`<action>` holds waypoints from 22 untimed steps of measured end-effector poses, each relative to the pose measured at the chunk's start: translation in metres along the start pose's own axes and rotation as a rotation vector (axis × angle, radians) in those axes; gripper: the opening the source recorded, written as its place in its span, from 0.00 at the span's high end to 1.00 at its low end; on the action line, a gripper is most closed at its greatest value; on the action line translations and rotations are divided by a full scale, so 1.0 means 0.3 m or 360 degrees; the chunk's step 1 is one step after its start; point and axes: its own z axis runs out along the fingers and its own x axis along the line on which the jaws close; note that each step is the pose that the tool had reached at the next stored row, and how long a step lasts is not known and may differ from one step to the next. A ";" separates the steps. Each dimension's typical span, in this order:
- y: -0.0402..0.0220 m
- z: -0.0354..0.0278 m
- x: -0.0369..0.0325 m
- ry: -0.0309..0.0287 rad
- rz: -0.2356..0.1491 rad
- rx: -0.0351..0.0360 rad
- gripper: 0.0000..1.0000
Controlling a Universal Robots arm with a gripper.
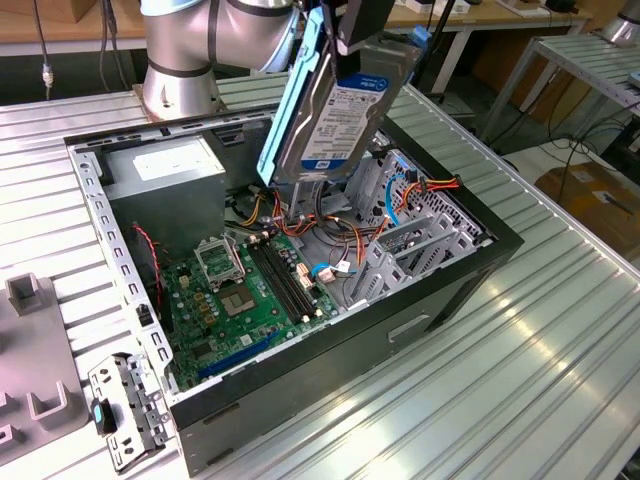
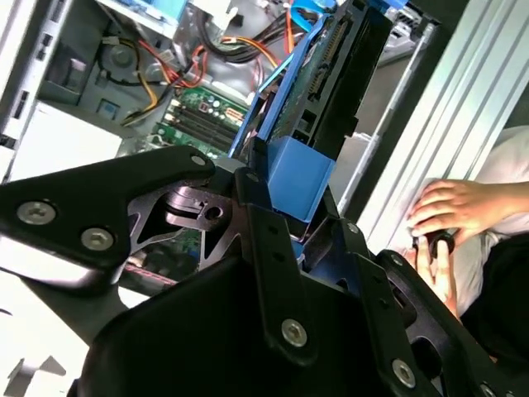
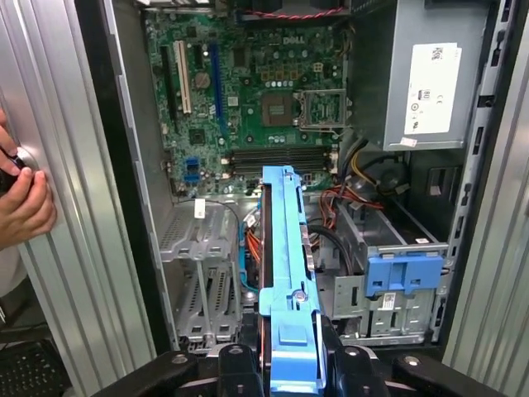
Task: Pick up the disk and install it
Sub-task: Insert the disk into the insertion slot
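My gripper [image 3: 291, 362] clamped the disk [image 1: 330, 105] by its blue rail; it hung tilted above the open case [image 1: 300, 388], over the cables [image 1: 330, 226] beside the motherboard [image 1: 240, 300].

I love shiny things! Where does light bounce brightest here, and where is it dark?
Exterior view: the ribbed table glares white at that view's right. Second wrist view: the gripper, shut on the disk, looks dark. First wrist view: even light, the disk bright blue.
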 end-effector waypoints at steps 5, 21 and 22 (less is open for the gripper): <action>0.003 0.015 0.067 -0.00010 0.0000 0.0017 0.63; -0.038 0.095 0.096 -0.00018 0.0000 0.0043 0.63; -0.038 0.097 0.107 -0.00022 0.0000 0.0047 0.63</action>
